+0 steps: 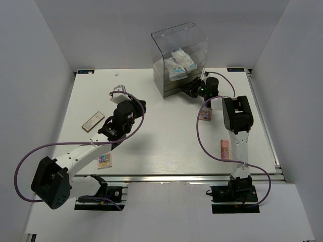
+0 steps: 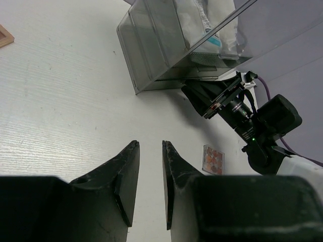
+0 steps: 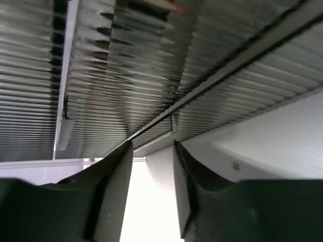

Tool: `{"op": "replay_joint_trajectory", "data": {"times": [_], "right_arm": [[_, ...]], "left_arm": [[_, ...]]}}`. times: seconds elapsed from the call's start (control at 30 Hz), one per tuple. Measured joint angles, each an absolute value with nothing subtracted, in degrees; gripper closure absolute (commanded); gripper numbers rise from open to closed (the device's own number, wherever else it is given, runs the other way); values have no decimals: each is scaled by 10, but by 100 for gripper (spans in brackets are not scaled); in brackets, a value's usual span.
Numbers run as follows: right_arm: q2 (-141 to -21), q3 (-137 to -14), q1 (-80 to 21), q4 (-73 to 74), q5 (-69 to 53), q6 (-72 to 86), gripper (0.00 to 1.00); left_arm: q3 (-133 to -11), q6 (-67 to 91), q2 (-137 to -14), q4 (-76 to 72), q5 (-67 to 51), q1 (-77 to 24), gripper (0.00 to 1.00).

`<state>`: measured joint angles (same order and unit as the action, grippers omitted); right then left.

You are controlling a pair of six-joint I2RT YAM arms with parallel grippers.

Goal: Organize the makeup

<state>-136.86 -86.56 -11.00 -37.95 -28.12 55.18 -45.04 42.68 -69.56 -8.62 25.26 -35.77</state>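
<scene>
Two white packets with blue print [image 1: 180, 63] lie in the top of the clear acrylic box [image 1: 194, 35]; they also show in the left wrist view [image 2: 202, 20]. A pink square palette [image 1: 205, 116] lies right of centre and shows in the left wrist view [image 2: 213, 159]. A pink rectangular palette [image 1: 224, 149] lies near the right arm. A brown rectangular palette [image 1: 93, 121] and a small square palette [image 1: 105, 160] lie at the left. My left gripper [image 1: 141, 105] [image 2: 150, 151] is slightly open and empty above the table. My right gripper [image 1: 187, 88] [image 3: 153, 151] is open at the box's ribbed drawer front [image 3: 126, 60]. No tan bottles show.
A small pale object [image 1: 119, 89] sits at the back left; a tan-edged item [image 2: 5, 35] shows at the left wrist view's corner. The drawer stack [image 2: 151, 50] stands at the back centre. White walls close in the table [image 1: 161, 146] on three sides.
</scene>
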Motion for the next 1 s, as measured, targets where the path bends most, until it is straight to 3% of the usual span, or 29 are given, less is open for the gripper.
{"op": "replay_joint_trajectory", "data": {"times": [0.33, 0.57, 0.6, 1.0], "right_arm": [[-1381, -886, -110, -391, -289, 560, 67], [-1385, -891, -110, -390, -294, 582, 83], [-1385, -891, -110, -390, -295, 586, 99], [-1382, -864, -110, -424, -280, 628, 100]], "left_arm": [[-450, 436, -696, -86, 248, -357, 65], [-451, 440, -696, -86, 246, -357, 65], [-451, 440, -696, -86, 245, -357, 65], [-451, 447, -696, -86, 245, -357, 65]]}}
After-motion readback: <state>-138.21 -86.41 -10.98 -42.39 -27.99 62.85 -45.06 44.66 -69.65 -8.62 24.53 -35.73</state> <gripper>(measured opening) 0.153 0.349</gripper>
